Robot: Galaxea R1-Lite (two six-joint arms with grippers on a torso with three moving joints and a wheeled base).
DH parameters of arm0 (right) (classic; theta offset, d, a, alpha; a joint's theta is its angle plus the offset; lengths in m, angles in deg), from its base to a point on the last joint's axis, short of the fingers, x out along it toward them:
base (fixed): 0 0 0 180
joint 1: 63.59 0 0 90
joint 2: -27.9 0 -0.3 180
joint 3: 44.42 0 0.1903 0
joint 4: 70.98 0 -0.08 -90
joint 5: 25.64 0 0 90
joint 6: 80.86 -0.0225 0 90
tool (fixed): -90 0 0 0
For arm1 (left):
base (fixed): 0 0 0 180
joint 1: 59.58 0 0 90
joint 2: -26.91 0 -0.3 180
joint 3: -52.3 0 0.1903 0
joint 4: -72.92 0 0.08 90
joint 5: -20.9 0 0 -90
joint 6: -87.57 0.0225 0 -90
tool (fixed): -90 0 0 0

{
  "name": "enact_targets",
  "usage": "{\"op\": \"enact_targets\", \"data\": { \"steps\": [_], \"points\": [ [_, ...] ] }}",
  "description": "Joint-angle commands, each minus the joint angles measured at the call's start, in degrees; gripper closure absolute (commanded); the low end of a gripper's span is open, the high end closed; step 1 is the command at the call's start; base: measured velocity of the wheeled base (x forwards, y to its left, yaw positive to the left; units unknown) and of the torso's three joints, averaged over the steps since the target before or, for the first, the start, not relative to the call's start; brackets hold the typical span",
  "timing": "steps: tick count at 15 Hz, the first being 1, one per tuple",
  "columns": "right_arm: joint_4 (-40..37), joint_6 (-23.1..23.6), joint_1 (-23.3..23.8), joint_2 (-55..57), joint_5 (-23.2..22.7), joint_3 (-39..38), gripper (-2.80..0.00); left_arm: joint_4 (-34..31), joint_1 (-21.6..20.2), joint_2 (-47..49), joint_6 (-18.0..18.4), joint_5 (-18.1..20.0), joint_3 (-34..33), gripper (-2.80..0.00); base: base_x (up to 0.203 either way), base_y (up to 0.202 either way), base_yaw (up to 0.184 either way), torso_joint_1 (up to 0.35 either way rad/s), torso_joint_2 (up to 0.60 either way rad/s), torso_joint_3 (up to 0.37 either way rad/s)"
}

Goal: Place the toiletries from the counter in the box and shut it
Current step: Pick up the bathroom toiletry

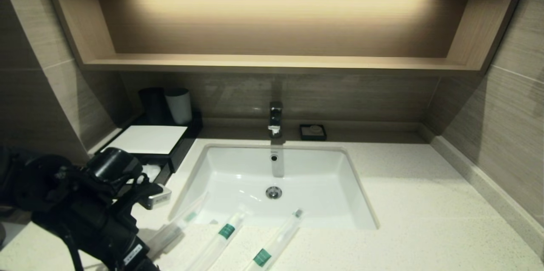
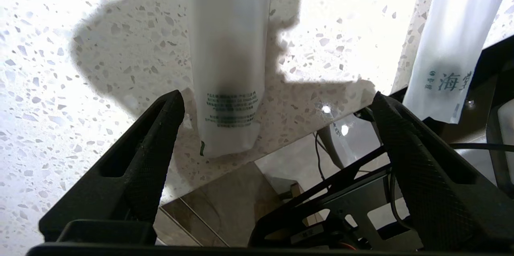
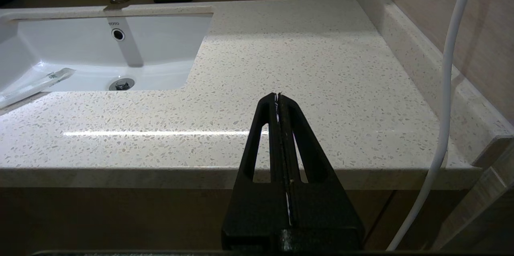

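Three toiletries in clear sleeves lie side by side on the counter (image 1: 403,203) at its front edge, ends reaching over the sink (image 1: 238,169) rim: the leftmost sleeve (image 1: 176,230) just beside the left arm, the middle sleeve (image 1: 221,237) with a green band, the right sleeve (image 1: 276,241) with a green band and a dark tip. The box (image 1: 148,139) sits at the back left corner – white top panel, front drawer pulled out, something white inside. Left gripper (image 2: 277,103) hangs over the front edge, fingers spread wide either side of one sleeve's end, not touching it. Right gripper (image 3: 280,99) low before the counter's right part – fingers pressed together, nothing between. Soap dish (image 1: 313,131) and faucet (image 1: 275,120) behind the sink; two cups (image 1: 168,105) behind the box
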Motion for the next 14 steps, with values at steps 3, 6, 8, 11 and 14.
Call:
{"op": "enact_targets", "data": {
  "steps": [3,6,8,11,14],
  "points": [
    [0.02,-0.01,0.0,0.04,-0.03,0.0,0.0,0.51,0.01,1.07,0.11,-0.04,0.02,-2.8,0.0,0.0,0.0,0.0,0.0,0.0],
    [0.02,-0.01,0.0,0.04,-0.03,0.0,0.0,0.86,0.01,1.16,0.11,-0.3,0.02,-2.8,0.0,0.0,0.0,0.0,0.0,0.0],
    [0.02,-0.01,0.0,0.04,-0.03,0.0,0.0,0.86,0.01,1.25,0.11,-0.3,0.02,-2.8,0.0,0.0,0.0,0.0,0.0,0.0],
    [0.02,-0.01,0.0,0.04,-0.03,0.0,0.0,0.95,0.01,1.42,0.11,-1.86,0.1,-2.8,0.0,0.0,0.0,0.0,0.0,0.0],
    [0.02,-0.01,0.0,0.04,-0.03,0.0,0.0,1.03,0.01,1.6,0.11,-2.74,0.11,-2.8,0.0,0.0,0.0,0.0,0.0,0.0]
  ]
}}
